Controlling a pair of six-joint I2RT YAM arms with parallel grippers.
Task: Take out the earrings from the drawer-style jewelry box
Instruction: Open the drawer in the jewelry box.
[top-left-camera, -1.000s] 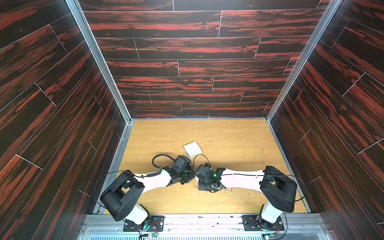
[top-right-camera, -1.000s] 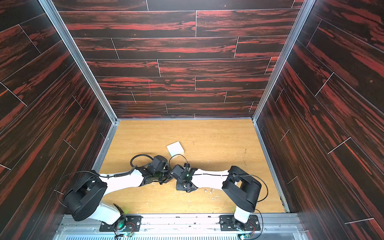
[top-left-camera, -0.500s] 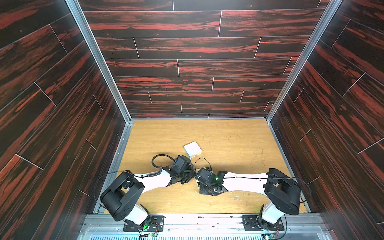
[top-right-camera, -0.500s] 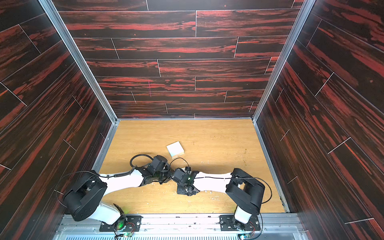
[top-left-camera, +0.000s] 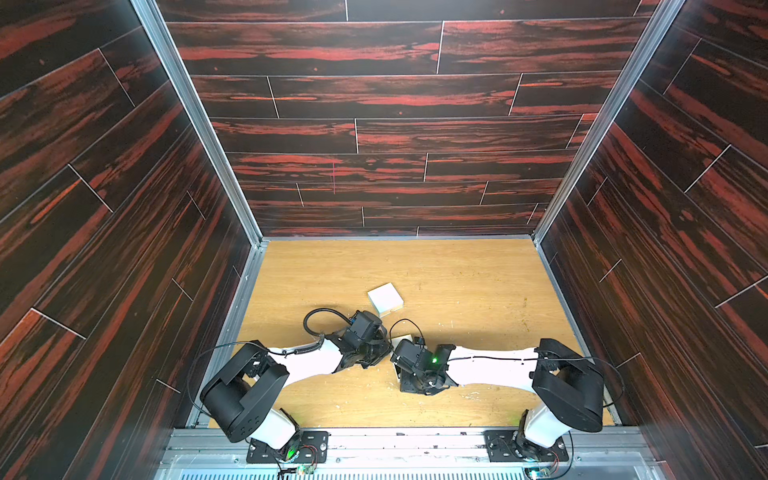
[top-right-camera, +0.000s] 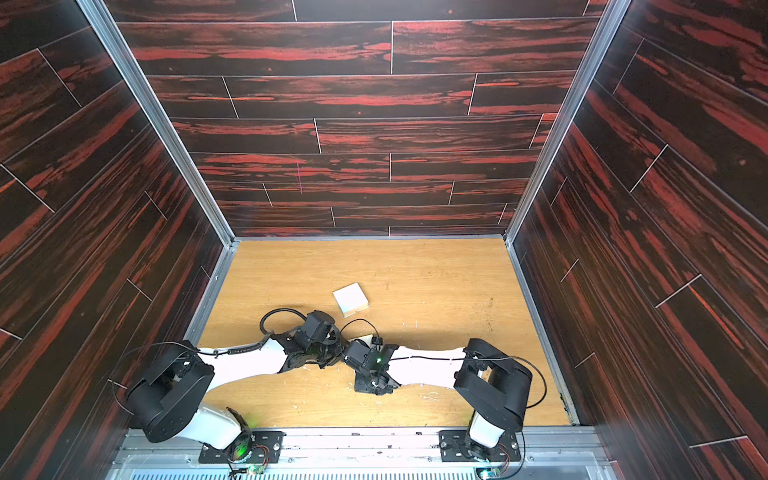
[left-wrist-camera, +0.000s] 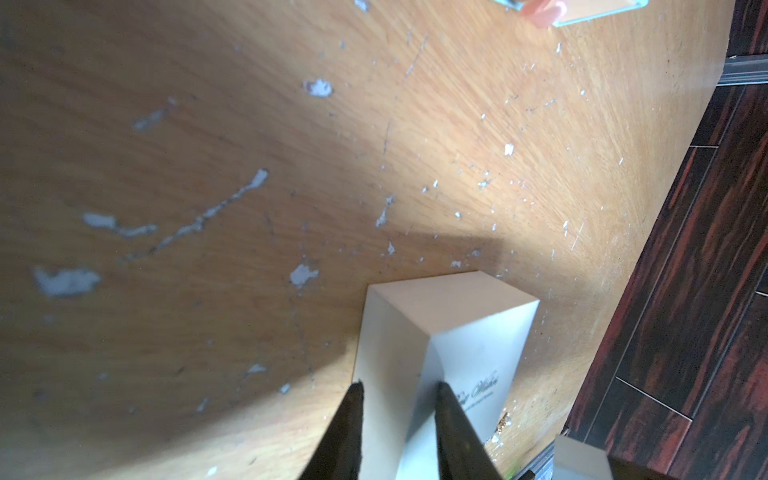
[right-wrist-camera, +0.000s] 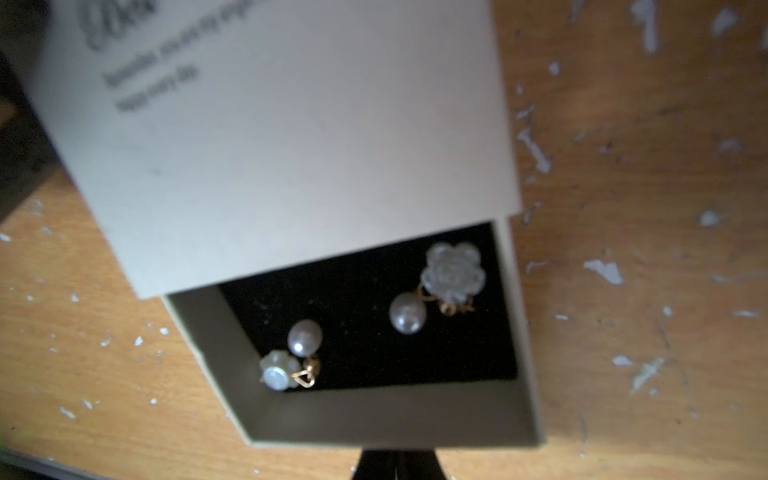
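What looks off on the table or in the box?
Tabletop veneer is chipped, pale flecks everywhere. In the jewelry box, the drawer is part open and the earrings lie loose on the black lining, one in a corner. Tiny gold glints sit on the wood beside the box; too small to identify.

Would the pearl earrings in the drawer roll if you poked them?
Probably only a little: the earrings have round pearls, but their flower pieces and gold hooks should snag. They look tiny, so likely hard to pinch. The drawer walls would stop them.
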